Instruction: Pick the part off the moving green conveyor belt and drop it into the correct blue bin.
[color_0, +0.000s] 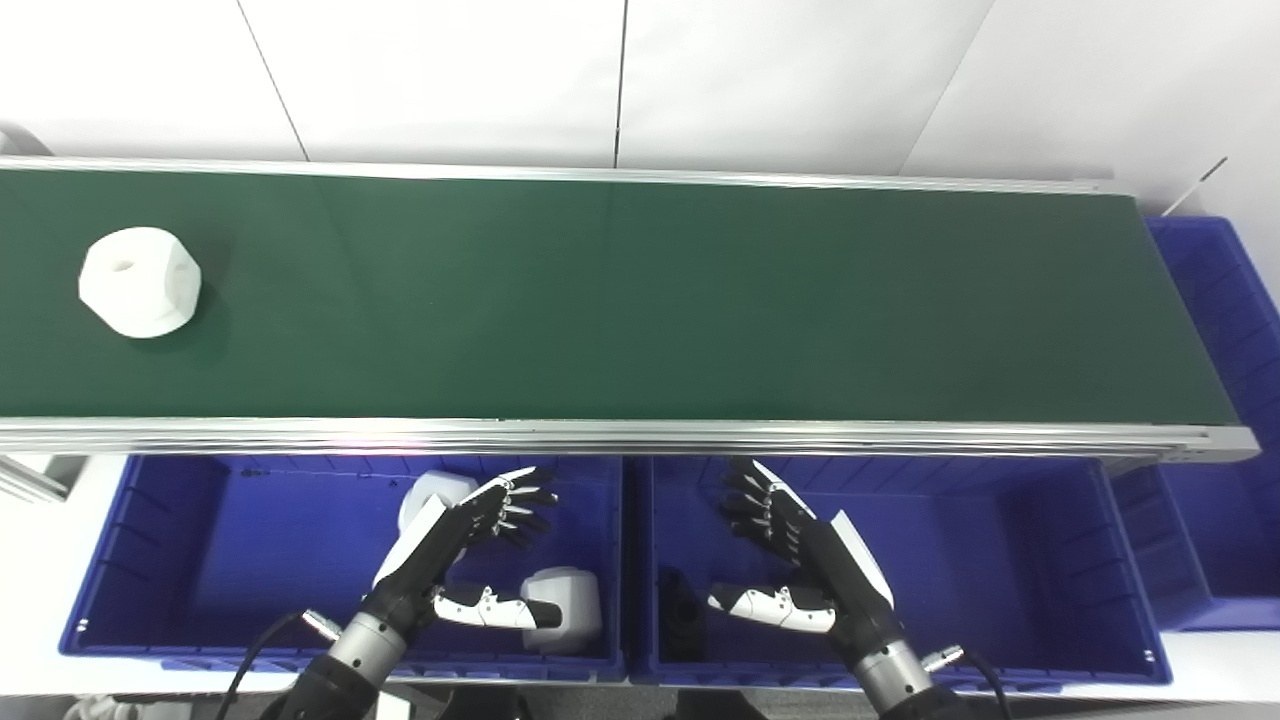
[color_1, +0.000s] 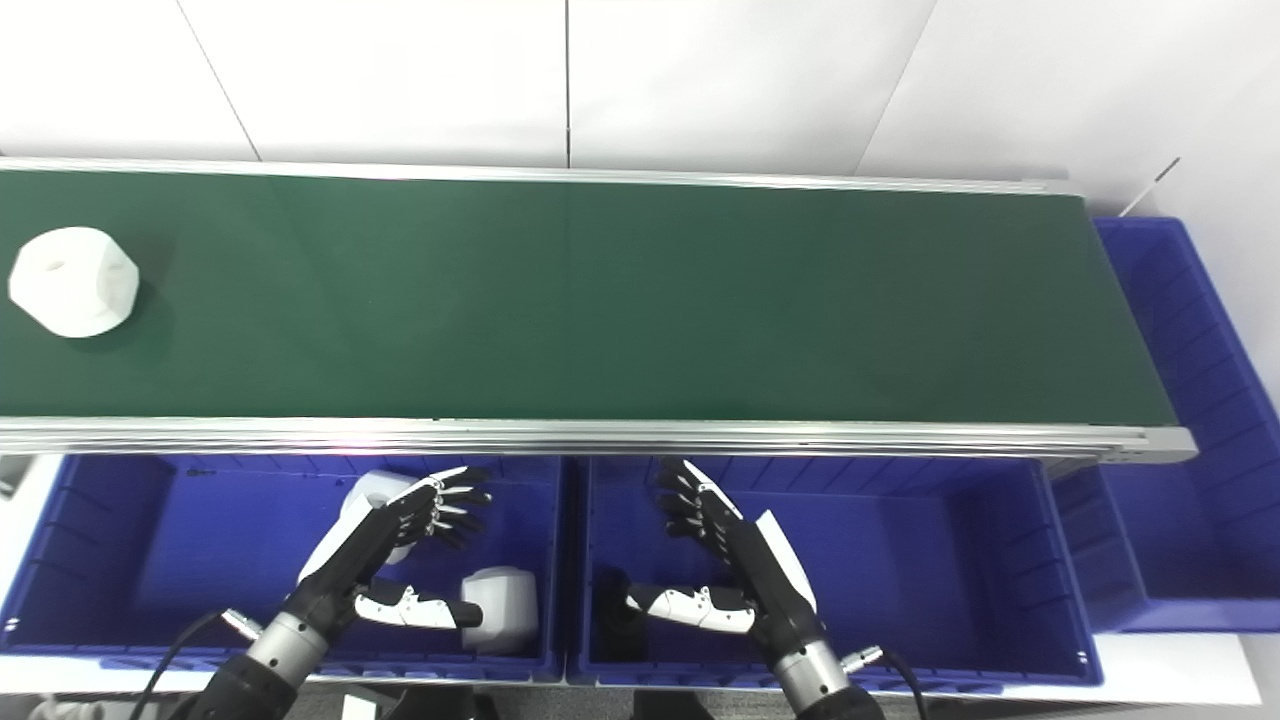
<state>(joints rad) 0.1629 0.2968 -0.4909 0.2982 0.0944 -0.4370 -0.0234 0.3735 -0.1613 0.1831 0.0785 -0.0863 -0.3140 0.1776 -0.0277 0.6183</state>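
A white faceted part (color_0: 140, 281) with a hole in its top lies on the green conveyor belt (color_0: 640, 300) at the far left; it also shows in the right eye view (color_1: 73, 280). My left hand (color_0: 470, 545) is open and empty above the left blue bin (color_0: 250, 560). My right hand (color_0: 790, 560) is open and empty above the middle blue bin (color_0: 1000, 560). Both hands are near the belt's front rail, far from the part.
Two white parts (color_0: 565, 607) (color_0: 436, 493) lie in the left bin. A dark part (color_0: 680, 610) lies in the middle bin's left end. A third blue bin (color_0: 1220, 420) stands at the belt's right end. A white wall is behind the belt.
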